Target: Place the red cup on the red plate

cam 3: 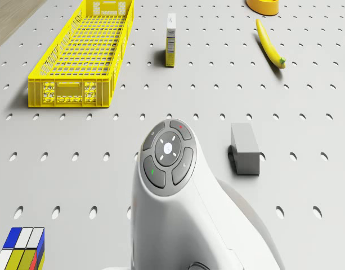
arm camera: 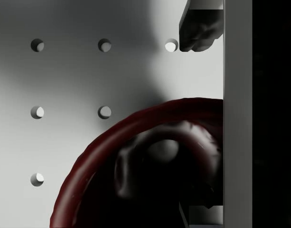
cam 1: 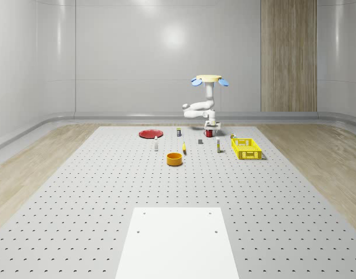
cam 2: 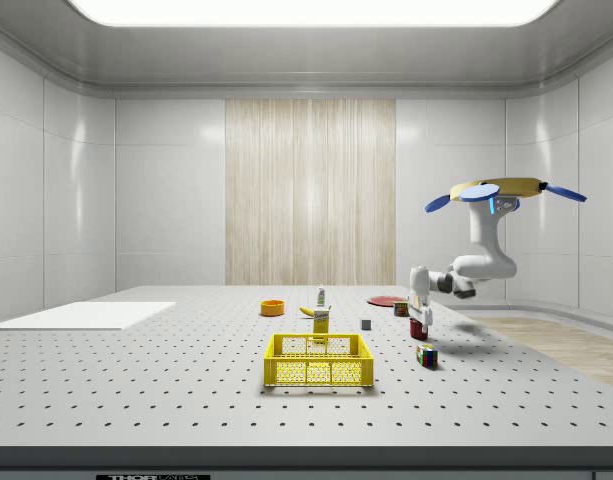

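Over the far part of the perforated table (cam 1: 79,192) the drone (cam 1: 209,79) hovers, its arm folded down so that the gripper (cam 1: 211,129) hangs right at the red cup (cam 1: 208,133), which stands upright on the table surface. From the wrist view the cup's rim (arm camera: 112,137) curves beneath the camera with one fingertip (arm camera: 197,33) showing beyond the rim and another near the picture's lower edge, so the fingers appear spread and straddling the cup wall rather than pinching it. The main risk, judged from this, is an off-centre grasp: the cup sits to one side of the gripper's line, and closing on the thin rim could tip the cup or let it slip free once lifted. Any sway of the hovering drone would make that worse, nudging the cup over before the fingers bite. The red plate (cam 1: 150,134) lies well apart, toward the whole-scene view's left, so a long carry remains, and a weak hold could drop the cup on the way. Between cup and plate stands a small can (cam 1: 179,132), with a little bottle (cam 1: 156,145) near the plate; a low carry could clip either. The grey block (cam 3: 244,148), carton (cam 3: 171,32), banana (cam 3: 270,44), yellow crate (cam 3: 82,53), orange bowl (cam 1: 175,158) and coloured cube (cam 3: 21,247) sit nearer the camera side, off the likely path.
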Controlling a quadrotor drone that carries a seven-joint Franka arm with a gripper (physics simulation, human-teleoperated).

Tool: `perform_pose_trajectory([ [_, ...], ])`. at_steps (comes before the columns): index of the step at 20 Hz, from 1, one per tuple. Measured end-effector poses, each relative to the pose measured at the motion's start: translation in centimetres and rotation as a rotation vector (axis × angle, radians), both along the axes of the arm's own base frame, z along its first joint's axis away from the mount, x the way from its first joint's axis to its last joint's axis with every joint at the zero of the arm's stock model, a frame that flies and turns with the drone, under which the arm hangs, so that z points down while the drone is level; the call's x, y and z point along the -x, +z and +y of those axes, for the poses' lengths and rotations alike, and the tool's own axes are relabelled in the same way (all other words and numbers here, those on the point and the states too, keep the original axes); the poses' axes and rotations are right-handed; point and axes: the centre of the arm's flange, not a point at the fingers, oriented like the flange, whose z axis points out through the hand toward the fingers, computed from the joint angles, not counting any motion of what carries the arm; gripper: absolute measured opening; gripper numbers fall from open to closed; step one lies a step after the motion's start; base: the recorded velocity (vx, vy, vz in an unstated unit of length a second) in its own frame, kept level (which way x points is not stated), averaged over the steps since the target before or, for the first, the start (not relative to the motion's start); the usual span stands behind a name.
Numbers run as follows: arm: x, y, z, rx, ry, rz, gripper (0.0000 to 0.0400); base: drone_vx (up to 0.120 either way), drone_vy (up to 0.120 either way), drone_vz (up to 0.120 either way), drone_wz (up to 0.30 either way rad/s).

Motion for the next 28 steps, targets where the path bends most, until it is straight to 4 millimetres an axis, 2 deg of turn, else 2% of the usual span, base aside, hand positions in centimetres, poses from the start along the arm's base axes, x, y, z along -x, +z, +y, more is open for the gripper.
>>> perform_pose_trajectory([
  [6, 0.0, 0.1, -0.1, 0.0, 0.0, 0.0, 0.04, 0.0, 0.0, 0.0, 0.0],
  [7, 0.0, 0.1, -0.2, 0.0, 0.0, 0.0, 0.0376, 0.0, 0.0, 0.0, 0.0],
  [8, 0.0, 0.1, -0.2, 0.0, 0.0, 0.0, 0.0315, 0.0, 0.0, 0.0, 0.0],
  [10, 0.0, 0.1, -0.2, 0.0, 0.0, 0.0, 0.0231, 0.0, 0.0, 0.0, 0.0],
  [12, 0.0, 0.1, -0.2, 0.0, 0.0, 0.0, 0.0179, 0.0, 0.0, 0.0, 0.0],
  [14, 0.0, 0.1, -0.2, 0.0, 0.0, 0.0, 0.0148, 0.0, 0.0, 0.0, 0.0],
  [18, 0.0, 0.1, -0.3, 0.0, 0.0, 0.0, 0.0118, 0.0, 0.0, 0.0, 0.0],
  [23, 0.0, -0.6, -0.3, 0.0, 0.009, 0.0, 0.0108, 0.0, 0.0, 0.0, 0.0],
  [28, 0.0, -2.2, -0.3, 0.0, 0.004, 0.0, 0.0102, 0.0, -0.04, 0.112, 0.0],
])
